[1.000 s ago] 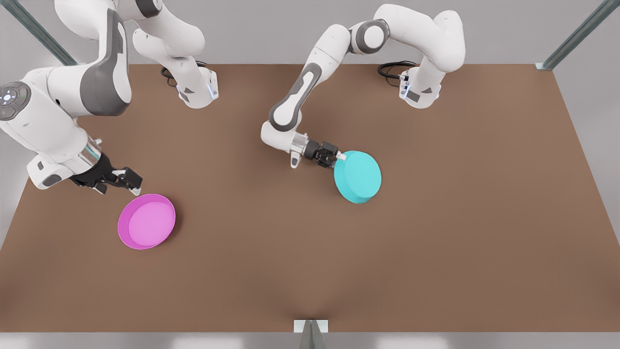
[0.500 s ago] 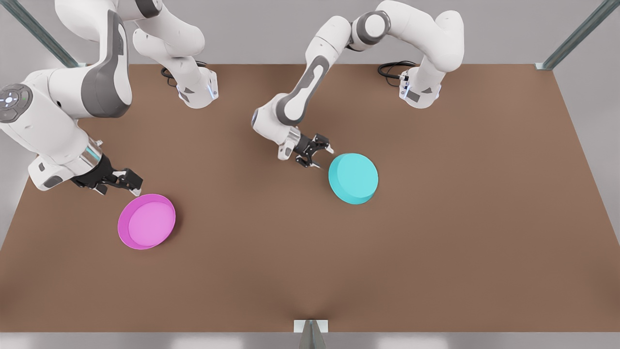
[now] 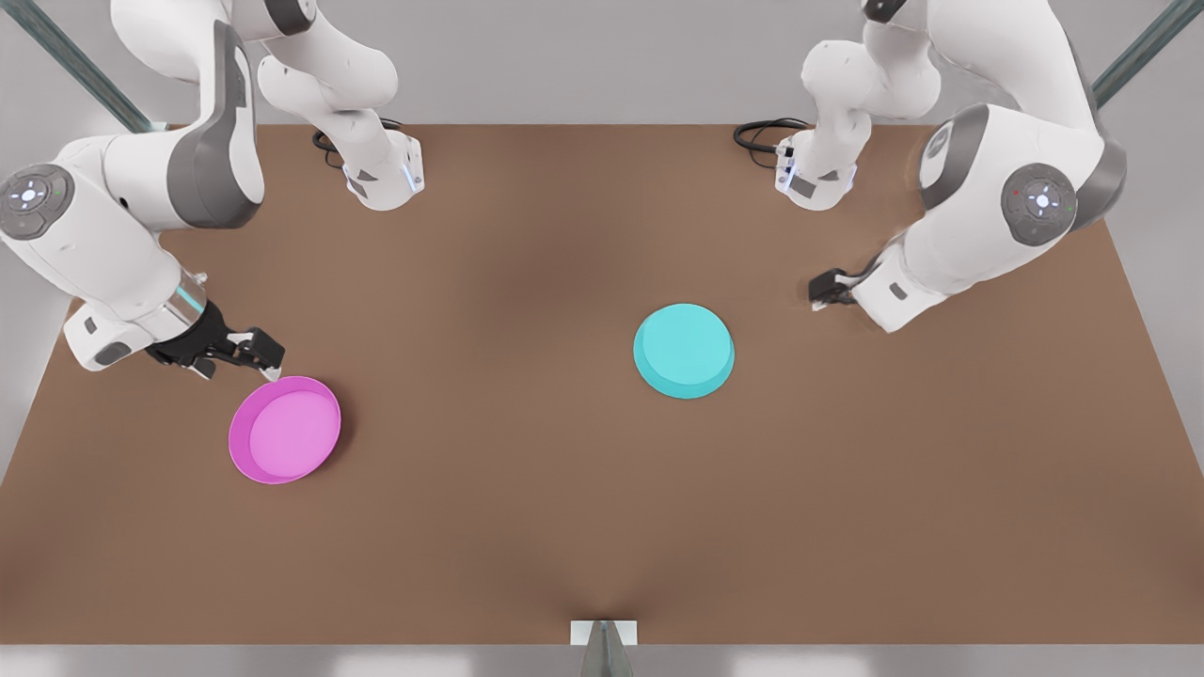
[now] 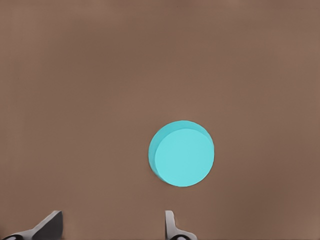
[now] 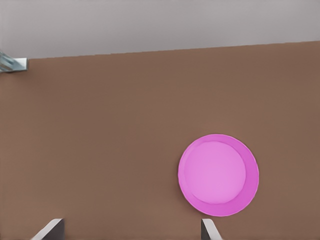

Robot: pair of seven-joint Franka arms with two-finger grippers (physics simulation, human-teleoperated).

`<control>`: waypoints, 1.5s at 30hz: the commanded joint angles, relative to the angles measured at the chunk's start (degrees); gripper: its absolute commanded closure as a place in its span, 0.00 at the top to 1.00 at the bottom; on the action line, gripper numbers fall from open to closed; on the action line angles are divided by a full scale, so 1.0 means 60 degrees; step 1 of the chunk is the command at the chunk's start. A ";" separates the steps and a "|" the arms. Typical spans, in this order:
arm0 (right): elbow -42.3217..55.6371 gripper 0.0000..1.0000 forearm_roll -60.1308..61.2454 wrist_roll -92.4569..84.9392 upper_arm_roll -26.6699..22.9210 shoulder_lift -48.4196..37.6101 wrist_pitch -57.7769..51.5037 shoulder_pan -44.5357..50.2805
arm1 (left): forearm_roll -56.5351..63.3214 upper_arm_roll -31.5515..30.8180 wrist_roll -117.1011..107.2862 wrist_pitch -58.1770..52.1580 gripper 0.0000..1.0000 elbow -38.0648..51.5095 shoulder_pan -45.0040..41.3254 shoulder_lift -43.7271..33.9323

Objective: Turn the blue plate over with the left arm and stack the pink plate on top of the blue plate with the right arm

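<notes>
My left gripper [image 3: 828,290] hangs at the front view's right, fingers spread apart and holding nothing; I see two fingertips [image 4: 170,222] at the edge of my left wrist view with bare table between them. The blue plate [image 3: 684,350] lies flat on the brown table [image 3: 527,527], plain underside up, rim down. By my reading the flip is done. It sits at about 8 o'clock from my left gripper in the front view, well apart.

My right gripper [image 3: 266,355] hovers at the front view's left, fingers open, empty, just beside the pink plate [image 3: 285,429]. The pink plate rests upright, its lighter inside showing, at about 5 o'clock from that gripper. The gripper's tips are near the plate's rim at roughly its 11 o'clock edge.

The plates are round, so there is no long axis to align with.

The right arm is clearly the nearer one to the pink plate. Judged next step: close on that near rim, lift, then carry toward 3 o'clock across the table to the blue plate.
</notes>
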 commanded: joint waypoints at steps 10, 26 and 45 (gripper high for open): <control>-0.2390 1.00 -0.0052 -0.0714 0.0003 0.0147 0.1745 -0.0826 | 0.1046 -0.0246 0.0533 0.0241 1.00 0.0067 0.0714 0.0119; -0.2596 1.00 0.2628 -0.6940 0.0091 0.3853 0.5261 -0.3654 | 0.1178 -0.0247 0.0503 -0.0492 1.00 0.0141 0.0729 0.0207; -0.2802 0.65 0.3654 -0.8156 -0.0246 0.4819 0.5232 -0.4196 | 0.1193 -0.0056 0.0518 -0.0404 1.00 0.0346 0.0905 0.0251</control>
